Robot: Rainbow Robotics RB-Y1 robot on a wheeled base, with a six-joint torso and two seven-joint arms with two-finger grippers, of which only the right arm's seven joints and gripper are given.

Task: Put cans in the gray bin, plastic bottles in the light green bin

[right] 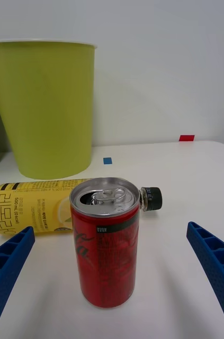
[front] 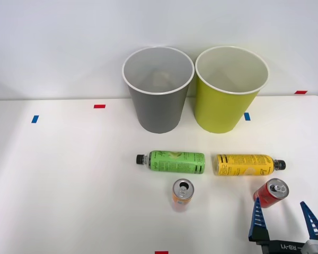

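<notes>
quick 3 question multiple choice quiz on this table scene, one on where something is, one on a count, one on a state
1. Where does the red can stand?
A. inside the gray bin
B. on the table just ahead of the right gripper
C. on top of the green bottle

2. How many bottles lie on the table?
A. two
B. three
C. four

3. How is the right gripper?
A. shut on the red can
B. shut on a bottle
C. open, holding nothing

Answers:
1 B: the can stands upright between the blue fingers in the right wrist view.
2 A: the green bottle and yellow bottle lie on their sides.
3 C: both fingers stand wide of the can, untouched.
</notes>
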